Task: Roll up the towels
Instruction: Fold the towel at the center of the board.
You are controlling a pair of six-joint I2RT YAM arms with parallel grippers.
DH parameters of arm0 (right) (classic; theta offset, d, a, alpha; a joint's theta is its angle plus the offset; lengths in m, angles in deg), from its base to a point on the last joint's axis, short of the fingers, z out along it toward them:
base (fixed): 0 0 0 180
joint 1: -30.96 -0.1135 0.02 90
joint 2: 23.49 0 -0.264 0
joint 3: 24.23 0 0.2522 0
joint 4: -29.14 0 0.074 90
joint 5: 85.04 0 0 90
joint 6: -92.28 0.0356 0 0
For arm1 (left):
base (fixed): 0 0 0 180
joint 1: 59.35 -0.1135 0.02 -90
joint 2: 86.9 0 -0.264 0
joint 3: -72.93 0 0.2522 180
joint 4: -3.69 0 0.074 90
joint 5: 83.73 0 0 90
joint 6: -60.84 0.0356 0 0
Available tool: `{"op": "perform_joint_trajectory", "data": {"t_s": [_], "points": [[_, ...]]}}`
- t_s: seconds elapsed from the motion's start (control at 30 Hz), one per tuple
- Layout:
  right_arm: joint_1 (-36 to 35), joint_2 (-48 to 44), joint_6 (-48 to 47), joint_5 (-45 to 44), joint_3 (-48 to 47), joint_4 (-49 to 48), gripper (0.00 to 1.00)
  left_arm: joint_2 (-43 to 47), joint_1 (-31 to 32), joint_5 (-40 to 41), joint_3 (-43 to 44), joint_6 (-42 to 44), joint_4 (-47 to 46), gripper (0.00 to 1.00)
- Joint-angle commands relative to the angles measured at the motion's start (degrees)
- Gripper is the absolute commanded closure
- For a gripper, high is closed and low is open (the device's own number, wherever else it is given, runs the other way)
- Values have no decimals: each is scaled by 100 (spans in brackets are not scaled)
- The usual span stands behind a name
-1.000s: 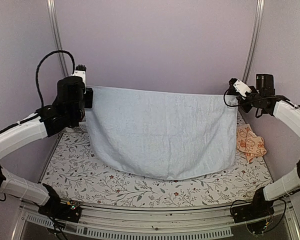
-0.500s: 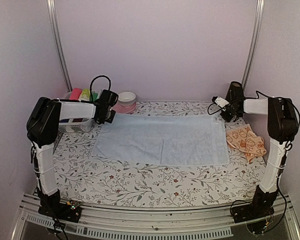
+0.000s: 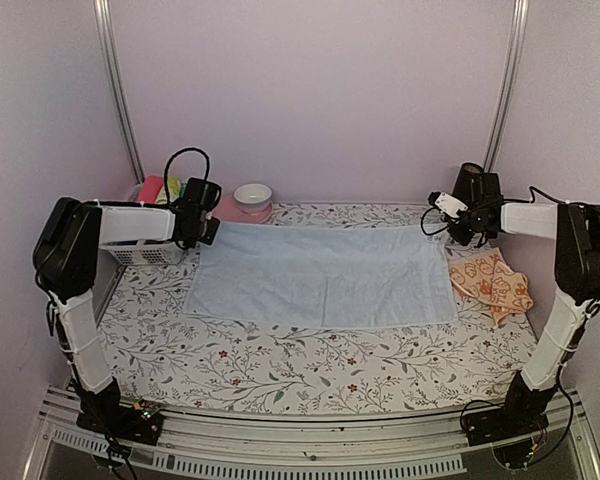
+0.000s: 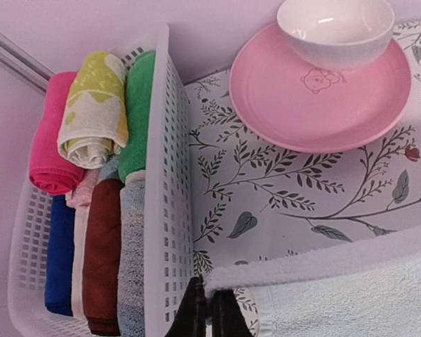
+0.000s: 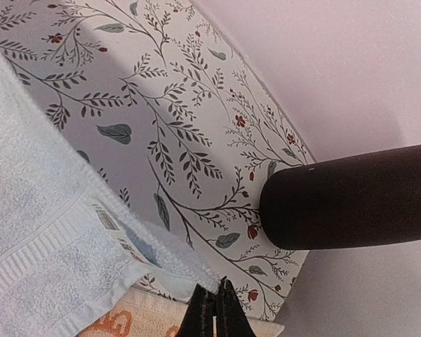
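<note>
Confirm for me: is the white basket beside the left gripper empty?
No, the basket holds several rolled cloths, pink, yellow, green, brown and blue.

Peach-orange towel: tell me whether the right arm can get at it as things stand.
Probably yes, once it lets go: the right fingers are shut on the far corner of the blue towel. The peach-orange towel lies uncovered just beside them, with nothing in between.

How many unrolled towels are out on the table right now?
2. The pale blue towel is spread in the middle, its far edge held up by both grippers; the peach-orange towel sits crumpled by its right edge. Rolled towels in the basket aren't counted.
</note>
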Motion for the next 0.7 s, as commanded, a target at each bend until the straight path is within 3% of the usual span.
{"op": "perform_joint_trajectory", "data": {"t_s": [0.0,0.37,0.67], "points": [[46,-710,-501,277,542,-43,98,466,-93,42,-263,92,-204,100],[57,-2025,-1464,951,1664,622,98,1188,-31,-72,-1320,-239,-9,100],[240,-2867,-1938,874,2477,747,98,1713,220,66,-1734,-535,261,100]]}}
